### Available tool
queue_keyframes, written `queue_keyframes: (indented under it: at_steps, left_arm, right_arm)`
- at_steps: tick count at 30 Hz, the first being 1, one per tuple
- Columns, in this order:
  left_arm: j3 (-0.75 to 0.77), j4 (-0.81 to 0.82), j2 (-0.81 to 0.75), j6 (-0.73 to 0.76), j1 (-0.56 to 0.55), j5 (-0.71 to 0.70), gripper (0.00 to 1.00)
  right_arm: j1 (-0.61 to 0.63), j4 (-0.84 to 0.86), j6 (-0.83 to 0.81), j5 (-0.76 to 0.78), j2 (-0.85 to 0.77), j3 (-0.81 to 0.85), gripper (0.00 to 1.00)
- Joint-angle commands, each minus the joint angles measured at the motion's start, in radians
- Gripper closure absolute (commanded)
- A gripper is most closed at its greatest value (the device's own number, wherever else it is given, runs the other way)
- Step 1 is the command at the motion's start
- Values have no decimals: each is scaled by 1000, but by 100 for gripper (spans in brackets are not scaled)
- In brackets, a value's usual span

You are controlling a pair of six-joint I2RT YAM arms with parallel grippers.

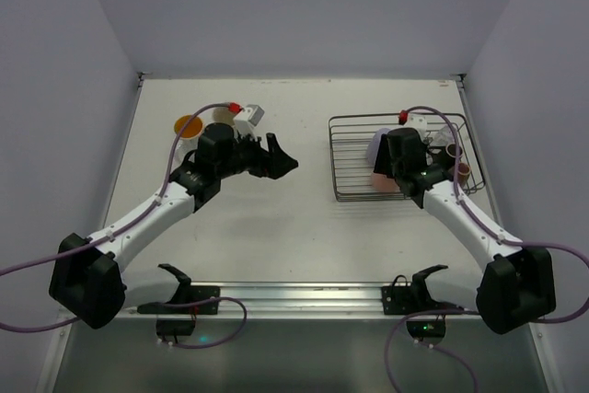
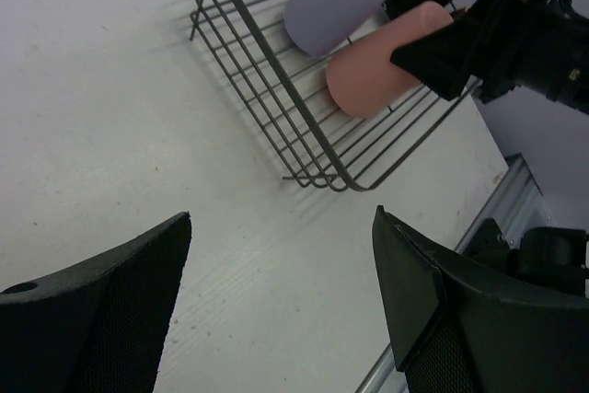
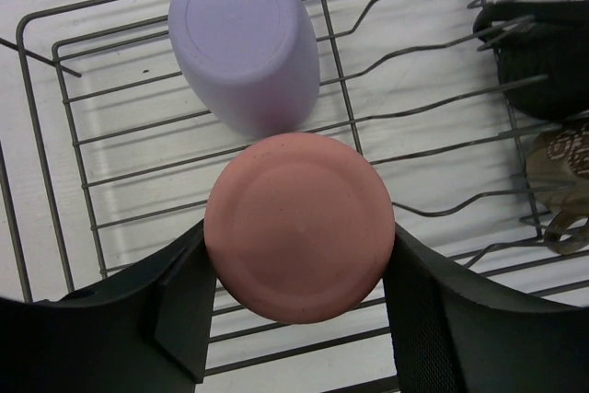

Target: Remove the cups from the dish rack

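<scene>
The rack [image 1: 352, 154] held a lavender cup [image 3: 244, 39] and a salmon cup [image 3: 299, 218], which the right gripper [image 3: 299, 246] clasped; the left gripper [image 2: 282, 218] gaped empty.

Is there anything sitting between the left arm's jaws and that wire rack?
No. Only bare white table lies between the left jaws and the wire rack. The overhead view shows this best, and the left wrist view agrees.
</scene>
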Motion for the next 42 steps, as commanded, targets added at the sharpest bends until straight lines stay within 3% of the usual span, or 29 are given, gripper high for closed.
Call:
queue_keyframes:
  at_steps: [1, 7, 11, 16, 22, 29, 32, 36, 39, 40, 42]
  left_arm:
    - [-57, 183, -58, -76, -19, 119, 18]
    - [-150, 359, -52, -157, -36, 174, 18]
    - [-166, 476, -17, -223, -42, 220, 17]
    - [-188, 649, 22, -303, -65, 249, 17]
    - [-191, 789, 66, -367, -77, 244, 17]
    - [-171, 938, 156, -450, -103, 252, 18]
    - [-168, 966, 177, -471, -114, 252, 26]
    - [-180, 1019, 174, -496, -117, 248, 48]
    - [-182, 1027, 155, -492, -117, 229, 74]
    - [-182, 1026, 149, -489, -115, 220, 88]
    - [-182, 1016, 129, -473, -117, 209, 100]
  right_arm:
    - [-4, 78, 12, 51, -60, -10, 56]
    - [8, 87, 19, 6, -256, -34, 61]
    - [8, 118, 56, -116, -405, -50, 63]
    - [8, 199, 198, -384, -515, -74, 65]
    - [10, 437, 383, -662, -559, -151, 66]
    - [14, 578, 495, -817, -499, -205, 66]
    - [20, 659, 544, -848, -462, -232, 66]
    - [36, 716, 567, -848, -404, -263, 65]
    - [36, 751, 585, -847, -370, -283, 64]
    - [36, 753, 588, -845, -355, -286, 64]
    - [36, 747, 590, -848, -342, -286, 53]
